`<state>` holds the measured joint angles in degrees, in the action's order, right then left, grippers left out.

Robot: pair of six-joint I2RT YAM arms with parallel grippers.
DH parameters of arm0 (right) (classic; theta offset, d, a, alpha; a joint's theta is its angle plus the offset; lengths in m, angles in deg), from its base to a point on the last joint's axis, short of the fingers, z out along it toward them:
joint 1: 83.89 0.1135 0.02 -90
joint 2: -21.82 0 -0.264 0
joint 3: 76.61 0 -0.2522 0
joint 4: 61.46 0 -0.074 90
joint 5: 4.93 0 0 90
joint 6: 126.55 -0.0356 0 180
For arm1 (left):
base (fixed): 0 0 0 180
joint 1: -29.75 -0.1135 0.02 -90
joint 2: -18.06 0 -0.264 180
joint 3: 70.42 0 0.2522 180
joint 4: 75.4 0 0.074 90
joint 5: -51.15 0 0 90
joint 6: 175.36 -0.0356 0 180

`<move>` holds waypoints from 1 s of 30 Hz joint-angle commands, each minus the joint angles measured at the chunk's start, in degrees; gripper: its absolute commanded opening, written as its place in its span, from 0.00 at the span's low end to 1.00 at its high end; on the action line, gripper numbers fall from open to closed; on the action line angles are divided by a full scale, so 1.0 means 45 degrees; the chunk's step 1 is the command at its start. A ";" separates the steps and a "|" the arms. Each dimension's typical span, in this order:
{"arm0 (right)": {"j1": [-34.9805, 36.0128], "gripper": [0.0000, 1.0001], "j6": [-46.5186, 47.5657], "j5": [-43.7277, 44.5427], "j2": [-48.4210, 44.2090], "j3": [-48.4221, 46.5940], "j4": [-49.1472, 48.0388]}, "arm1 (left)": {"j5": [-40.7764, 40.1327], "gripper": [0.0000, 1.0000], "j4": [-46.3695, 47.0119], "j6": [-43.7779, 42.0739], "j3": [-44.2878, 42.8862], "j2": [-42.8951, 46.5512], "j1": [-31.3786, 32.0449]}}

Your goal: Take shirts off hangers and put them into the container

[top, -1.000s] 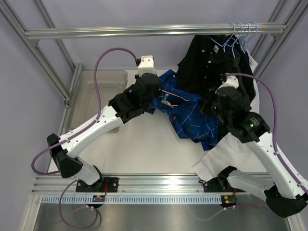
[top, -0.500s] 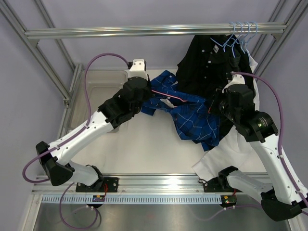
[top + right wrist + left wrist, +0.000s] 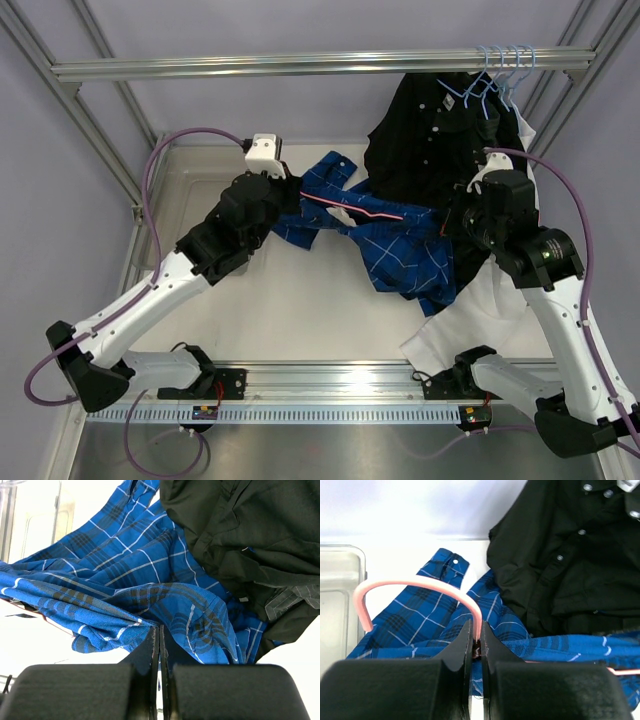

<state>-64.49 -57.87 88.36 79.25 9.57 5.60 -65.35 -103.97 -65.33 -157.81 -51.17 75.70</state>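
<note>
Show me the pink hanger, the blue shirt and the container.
pink hanger [image 3: 420, 582]: left wrist view, top of its curved hook.
blue shirt [image 3: 125, 555]: right wrist view, on the flat plaid cloth.
container [image 3: 190, 195]: top view, on its bare floor.

Illumination was bright, even and overhead. In the top view the white table surface [image 3: 330, 320] glared, the brushed aluminium rail [image 3: 300, 66] carried highlights, and the hanging black button-up shirts [image 3: 430, 140] showed little fold detail. In the wrist views the table was overexposed, and the black fingers [image 3: 460, 652] of the left gripper [image 3: 476, 626] were blurred near the lens.
</note>
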 commanded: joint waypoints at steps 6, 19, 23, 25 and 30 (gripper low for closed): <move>-0.0522 0.00 0.1047 -0.1252 -0.0242 0.1302 -0.0024 | -0.1317 0.00 0.0128 -0.0215 -0.0278 0.0932 -0.0759; -0.0522 0.00 0.0167 -0.2291 -0.1218 0.5405 -0.1921 | -0.1281 0.00 -0.0440 0.1642 -0.2740 -0.0533 -0.0759; -0.0522 0.18 0.0791 -0.3327 -0.1608 0.4844 -0.1846 | 0.0241 0.00 -0.0303 0.1272 -0.2546 -0.0922 -0.0642; -0.0541 0.44 0.1375 -0.3504 -0.1824 0.3909 -0.1514 | 0.0594 0.00 -0.0264 0.0941 -0.2429 -0.1021 -0.0545; -0.0541 0.71 0.2607 -0.3388 -0.2234 0.1835 0.0009 | 0.0987 0.00 -0.0283 0.0237 -0.2311 -0.1411 -0.0368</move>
<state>-66.44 -51.66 73.85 71.38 24.35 1.38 -62.36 -109.89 -61.24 -166.20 -56.81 73.98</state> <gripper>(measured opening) 0.676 0.054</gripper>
